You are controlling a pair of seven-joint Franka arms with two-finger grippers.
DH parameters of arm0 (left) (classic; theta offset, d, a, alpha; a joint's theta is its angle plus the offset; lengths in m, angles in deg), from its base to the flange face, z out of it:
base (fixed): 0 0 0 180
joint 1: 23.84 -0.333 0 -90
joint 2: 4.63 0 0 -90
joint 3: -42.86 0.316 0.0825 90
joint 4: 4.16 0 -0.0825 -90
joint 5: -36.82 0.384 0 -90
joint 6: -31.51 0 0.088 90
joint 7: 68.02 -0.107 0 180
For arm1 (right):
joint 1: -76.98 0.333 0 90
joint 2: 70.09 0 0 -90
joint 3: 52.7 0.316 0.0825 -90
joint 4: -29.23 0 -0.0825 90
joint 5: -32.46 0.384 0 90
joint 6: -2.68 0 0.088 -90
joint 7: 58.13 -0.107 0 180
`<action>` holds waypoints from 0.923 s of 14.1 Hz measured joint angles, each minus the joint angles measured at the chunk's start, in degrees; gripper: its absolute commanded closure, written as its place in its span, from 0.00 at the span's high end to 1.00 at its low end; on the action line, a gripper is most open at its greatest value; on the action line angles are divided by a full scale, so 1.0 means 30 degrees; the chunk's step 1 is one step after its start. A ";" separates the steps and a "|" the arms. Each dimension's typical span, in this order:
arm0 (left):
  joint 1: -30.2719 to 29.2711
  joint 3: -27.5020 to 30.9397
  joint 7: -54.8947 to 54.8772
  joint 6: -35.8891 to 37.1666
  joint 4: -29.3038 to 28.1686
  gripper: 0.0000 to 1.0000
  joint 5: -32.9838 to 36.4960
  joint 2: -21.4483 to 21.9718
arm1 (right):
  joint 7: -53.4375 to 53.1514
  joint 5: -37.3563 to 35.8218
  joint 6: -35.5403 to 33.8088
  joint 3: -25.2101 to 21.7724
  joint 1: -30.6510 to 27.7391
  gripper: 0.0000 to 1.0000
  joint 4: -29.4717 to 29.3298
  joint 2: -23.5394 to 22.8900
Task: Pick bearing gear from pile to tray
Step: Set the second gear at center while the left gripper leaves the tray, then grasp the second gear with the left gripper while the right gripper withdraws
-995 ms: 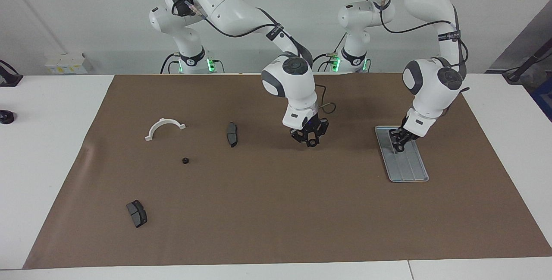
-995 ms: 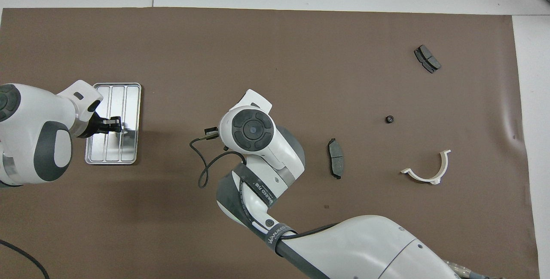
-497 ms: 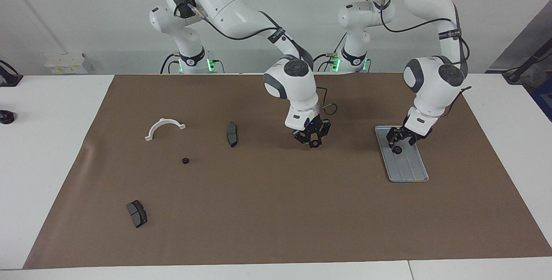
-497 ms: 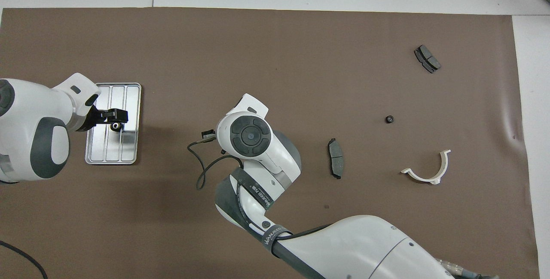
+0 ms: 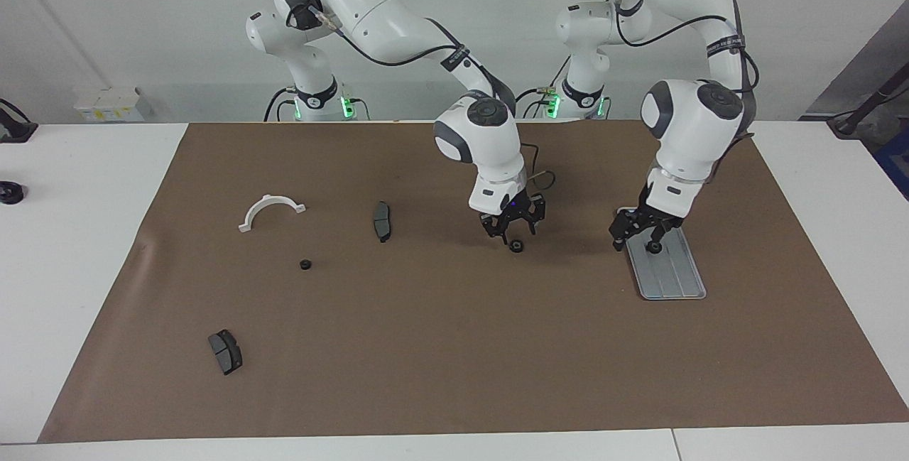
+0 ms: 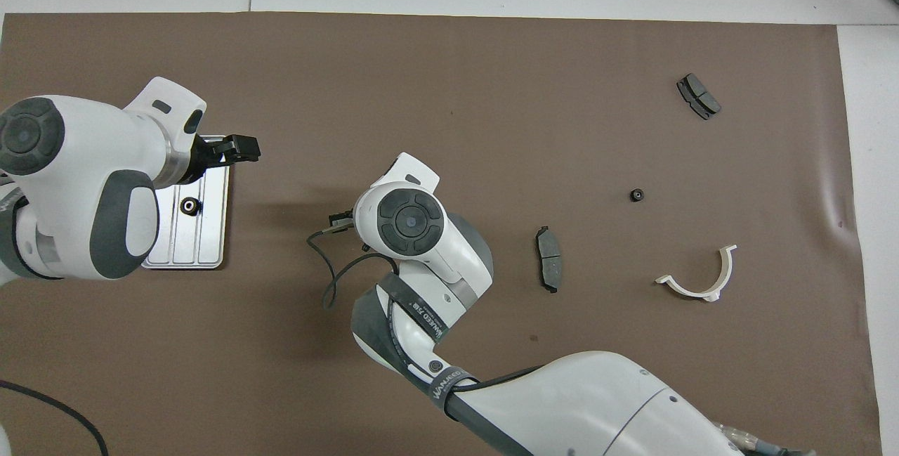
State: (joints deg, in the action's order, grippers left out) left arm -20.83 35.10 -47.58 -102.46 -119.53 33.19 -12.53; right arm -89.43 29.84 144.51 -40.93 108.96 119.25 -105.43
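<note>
Gear (image 5: 653, 248) lies in tray (image 5: 675, 280) under open, empty left gripper (image 5: 638, 231); another gear (image 5: 517, 246) (on mat) sits below open right gripper (image 5: 513, 229).

Right hand (image 5: 513, 229) in overhead view hidden under its own wrist.

Lighting: I read it as even, diffuse and bright in both views, apparently from overhead. Shadows: soft, short smudges on the brown mat (image 5: 454, 347) under each arm (darkest beside the right arm's wrist in the overhead view). Glare: a pale sheen on the tray (image 6: 211, 231); green indicator glow at the arm bases. Focus: sharp across the mat; I see no motion blur. Distortion: mat edges bow very slightly, I think.
</note>
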 measured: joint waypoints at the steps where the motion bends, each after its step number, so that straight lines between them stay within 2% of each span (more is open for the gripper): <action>1: 0.0631 -0.0009 0.0773 -0.0001 0.0040 1.00 -0.0001 -0.0011 | 0.0011 -0.0014 -0.0060 -0.0115 -0.0097 0.64 -0.0008 0.0001; 3: 0.1701 -0.0016 0.1996 -0.0006 0.0051 1.00 -0.0006 -0.0069 | 0.0944 -0.0052 -0.0795 -0.0303 -0.0939 0.64 -0.0109 0.0029; 8: 0.4202 0.0012 0.5909 -0.0115 0.0045 1.00 0.0080 -0.0911 | 0.6776 -0.0055 -0.4246 -0.0363 -0.4964 0.64 -0.0449 0.0851; 13: 0.6507 0.0010 1.0134 -0.0824 0.0015 1.00 0.2359 -0.2681 | 1.0293 -0.0519 -0.6867 -0.0404 -0.8491 0.66 -0.0416 0.1698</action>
State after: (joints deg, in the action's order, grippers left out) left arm -1.31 35.13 -17.17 -104.93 -119.48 40.26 -20.57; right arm -58.55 28.29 123.91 -42.14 83.49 118.00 -100.34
